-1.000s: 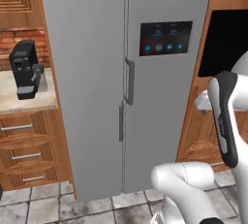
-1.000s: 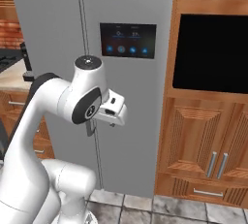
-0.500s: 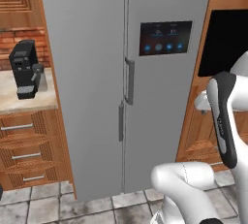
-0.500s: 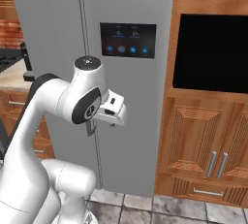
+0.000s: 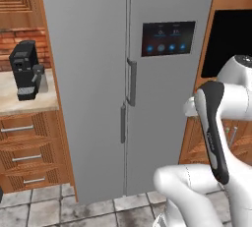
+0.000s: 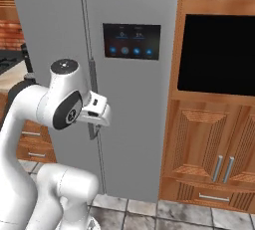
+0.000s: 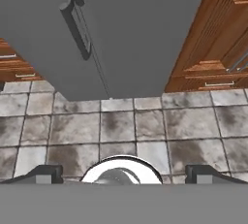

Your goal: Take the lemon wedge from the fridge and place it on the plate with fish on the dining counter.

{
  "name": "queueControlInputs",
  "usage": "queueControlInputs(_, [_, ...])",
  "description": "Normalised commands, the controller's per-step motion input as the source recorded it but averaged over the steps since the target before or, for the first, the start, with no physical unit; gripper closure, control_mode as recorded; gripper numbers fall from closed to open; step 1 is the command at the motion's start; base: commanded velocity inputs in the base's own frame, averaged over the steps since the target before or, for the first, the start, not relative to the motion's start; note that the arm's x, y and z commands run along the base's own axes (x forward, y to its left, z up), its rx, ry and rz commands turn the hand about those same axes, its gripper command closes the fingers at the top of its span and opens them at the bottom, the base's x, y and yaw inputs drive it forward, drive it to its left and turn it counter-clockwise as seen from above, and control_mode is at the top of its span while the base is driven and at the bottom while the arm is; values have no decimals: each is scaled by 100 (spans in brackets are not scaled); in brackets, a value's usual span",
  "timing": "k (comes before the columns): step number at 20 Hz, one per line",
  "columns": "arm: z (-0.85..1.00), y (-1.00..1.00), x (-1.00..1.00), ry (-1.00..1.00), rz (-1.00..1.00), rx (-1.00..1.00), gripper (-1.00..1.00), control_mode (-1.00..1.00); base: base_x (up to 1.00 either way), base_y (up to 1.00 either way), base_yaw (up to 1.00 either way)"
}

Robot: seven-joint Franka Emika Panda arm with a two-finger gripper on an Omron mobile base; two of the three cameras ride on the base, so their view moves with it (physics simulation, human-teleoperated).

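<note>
**Fridge shut, claw wide and empty, lemon wedge out of sight behind the doors**

Left base view: the fridge point(image 5: 98, 73) stands straight ahead with both doors closed, its two vertical bar handles point(image 5: 132, 82) meeting at the centre seam and the dark touchscreen panel point(image 5: 168, 38) on the right door. To the left, a black coffee machine point(image 5: 27, 70) sits on a pale surface point(image 5: 24, 104) over wooden drawers point(image 5: 24, 147). The arm rises at the near right.

Right base view: the same closed fridge, with the black wall oven point(image 6: 216, 55) framed in wood just to its right. The arm's elbow hangs in front of the left door, apart from it.

Hand view: the claw point(image 7: 121, 174) points down at the tiled floor point(image 7: 126, 126), its tips spread wide with nothing between them. The fridge base and a handle lie at the far edge.

The lemon wedge presumably lies inside the fridge; which shelf cannot be told. By my reckoning it will be light, soft and wet-skinned, so pinch gently across the rind, not the flesh. A door handle must be pulled first.
</note>
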Motion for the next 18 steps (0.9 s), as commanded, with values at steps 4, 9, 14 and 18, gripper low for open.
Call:
queueControlInputs(4, [-32,100,54,-22,1,0,-100,-100,0,0,0])
queueControlInputs(9, [-8,94,80,-28,0,7,-100,-100,0,0,0])
queueControlInputs(14, [-1,54,60,0,-2,0,-100,-100,0,0,0])
queueControlInputs(18, [-16,12,33,30,0,-1,-100,-100,0,0,0])
